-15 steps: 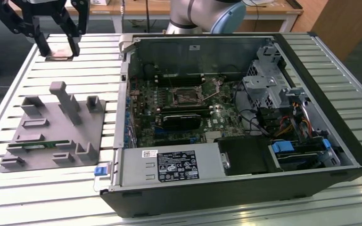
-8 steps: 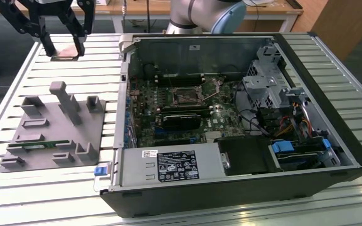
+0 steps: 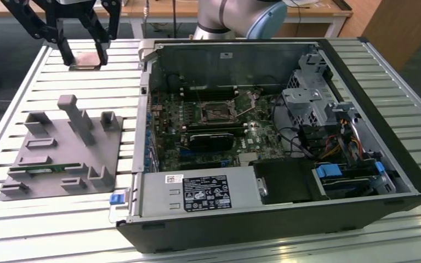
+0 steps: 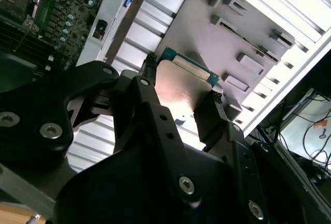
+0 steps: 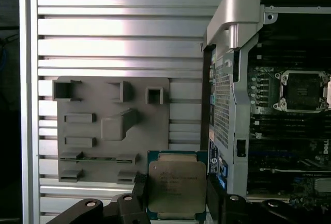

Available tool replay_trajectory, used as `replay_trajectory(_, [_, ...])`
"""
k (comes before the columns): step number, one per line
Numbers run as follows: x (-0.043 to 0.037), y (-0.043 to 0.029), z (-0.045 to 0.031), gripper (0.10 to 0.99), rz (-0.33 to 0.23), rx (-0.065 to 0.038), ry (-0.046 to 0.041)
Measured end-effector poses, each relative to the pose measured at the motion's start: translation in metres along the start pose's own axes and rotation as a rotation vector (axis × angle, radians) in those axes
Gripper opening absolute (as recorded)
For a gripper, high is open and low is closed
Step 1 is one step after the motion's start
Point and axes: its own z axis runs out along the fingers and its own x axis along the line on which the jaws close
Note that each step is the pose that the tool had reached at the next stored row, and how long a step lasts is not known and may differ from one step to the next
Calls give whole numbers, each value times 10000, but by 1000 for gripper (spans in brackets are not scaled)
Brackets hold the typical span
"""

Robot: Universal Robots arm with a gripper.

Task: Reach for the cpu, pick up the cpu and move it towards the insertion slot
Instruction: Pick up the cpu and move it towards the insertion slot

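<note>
The claw (image 3: 83,55) pinches the cpu (image 3: 86,60) between its two black fingers (image 3: 66,52), one finger on each side edge of the chip. In the exterior view the claw hangs above the slatted metal table (image 3: 86,87), clear of its surface, with the chip held flat between the fingertips. In the first wrist view the cpu (image 5: 177,185) shows its silvery top plate with a green rim around it, and the claw (image 5: 176,203) grips it from both sides. The second wrist view shows the cpu (image 4: 181,92) clamped the same way.

The grey parts holder (image 3: 61,148) lies on the table below the claw. The open computer case (image 3: 269,142) stands beside the claw. The insertion slot (image 3: 216,112) sits on the motherboard (image 3: 195,131) inside that case, well apart from the claw; it also shows in the first wrist view (image 5: 304,90).
</note>
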Motion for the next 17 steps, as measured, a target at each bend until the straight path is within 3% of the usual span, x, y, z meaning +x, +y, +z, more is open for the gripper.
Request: replay_trajectory(17, [-384, 11, -12, 541, -1, 0, 0])
